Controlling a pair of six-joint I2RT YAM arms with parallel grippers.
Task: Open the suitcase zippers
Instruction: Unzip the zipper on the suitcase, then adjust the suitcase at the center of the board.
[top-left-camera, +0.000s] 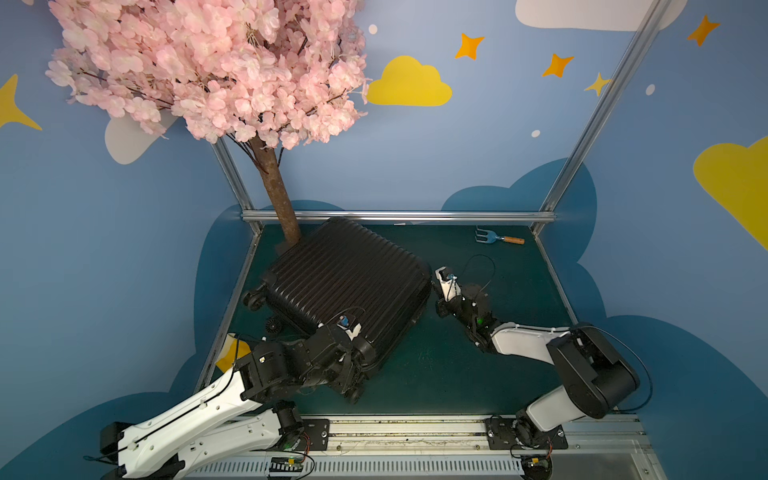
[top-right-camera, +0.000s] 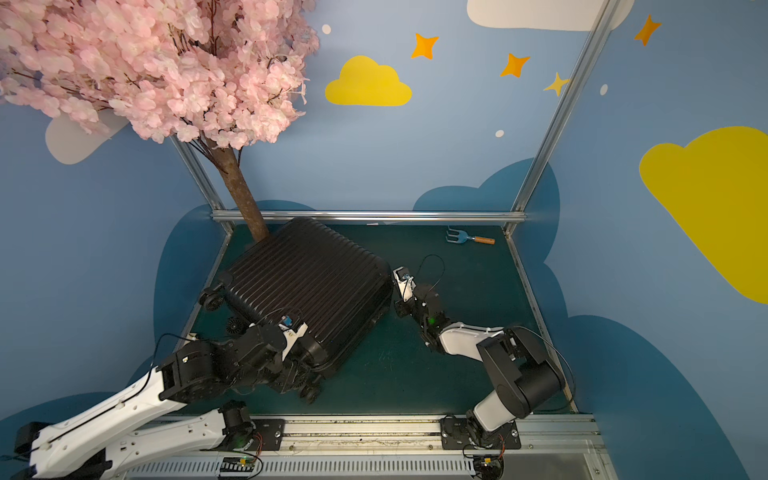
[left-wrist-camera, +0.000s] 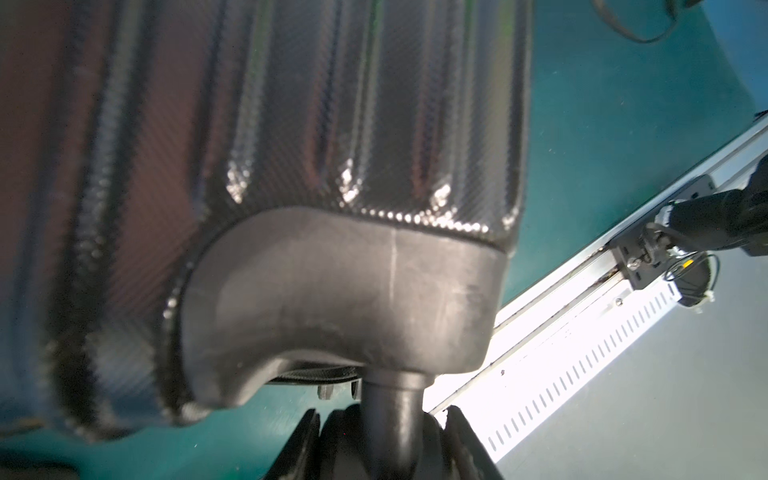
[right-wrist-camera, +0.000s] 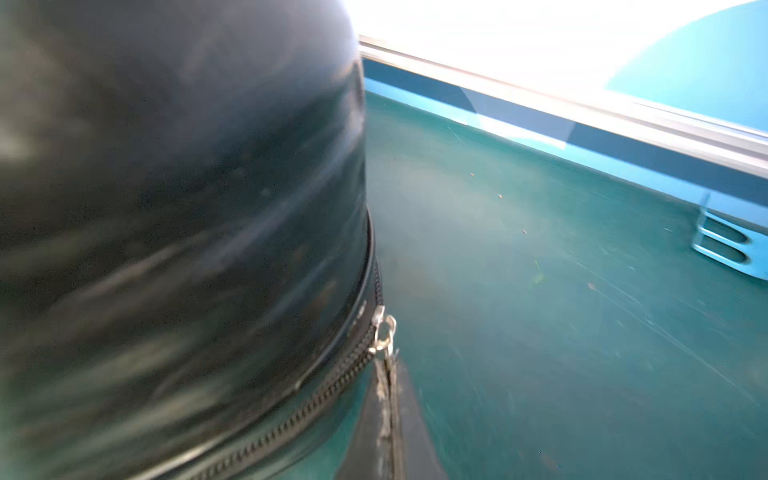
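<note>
A: What's nearest?
B: The left gripper (left-wrist-camera: 382, 419), fingers clamped round a caster (left-wrist-camera: 395, 386) at the case's (top-left-camera: 345, 274) near corner.
A: And the right gripper (right-wrist-camera: 388, 395)?
B: Farther in, at the case's right corner: fingers pressed together, pinching the zipper's (right-wrist-camera: 291, 419) silver pull (right-wrist-camera: 384, 332) (the view is blurred).
A: Where's the case?
B: Flat on the green mat (top-left-camera: 457, 365), left of centre, far corner by the trunk (top-left-camera: 276, 195). A fork (top-left-camera: 488, 237) lies far right.

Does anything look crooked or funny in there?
Yes. The suitcase lies crooked on the green mat, one corner right by the tree trunk. A small garden fork lies alone near the back rail.
</note>
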